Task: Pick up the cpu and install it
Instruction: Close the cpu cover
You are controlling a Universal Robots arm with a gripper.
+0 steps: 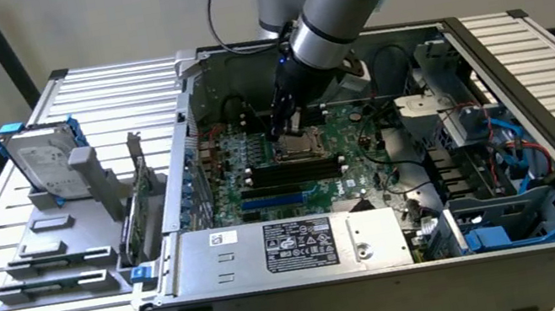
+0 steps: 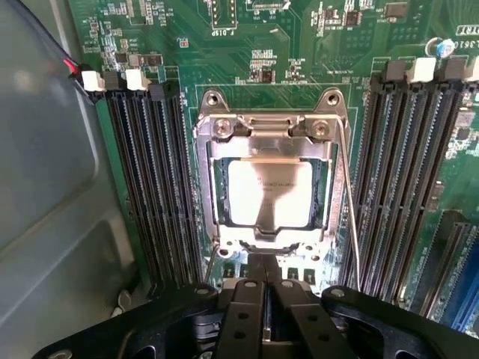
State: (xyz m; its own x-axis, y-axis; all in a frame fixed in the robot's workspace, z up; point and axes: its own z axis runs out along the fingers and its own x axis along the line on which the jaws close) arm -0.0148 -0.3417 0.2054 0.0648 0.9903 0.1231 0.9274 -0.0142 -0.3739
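The cpu point(image 2: 269, 193), a small square chip with a shiny silver top, lies flat inside the metal socket frame point(image 2: 209, 187) on the green motherboard point(image 2: 284, 45). My gripper point(image 2: 265, 263) hangs just above the socket's near edge. Its two black fingers point(image 2: 244, 314) are pressed together with nothing between them. A thin wire lever point(image 2: 350, 217) runs along one side of the socket. In the exterior view the gripper point(image 1: 283, 130) points down into the open computer case point(image 1: 390, 272), right over the socket point(image 1: 305, 147).
Black memory slots point(image 2: 150, 179) flank the socket on both sides. A fixture point(image 1: 54, 246) at the exterior view's left holds a silver hard drive with blue rails point(image 1: 38, 159) and memory sticks point(image 1: 135, 219). The power supply point(image 1: 293, 242), cables and drive bays point(image 1: 500, 219) crowd the case.
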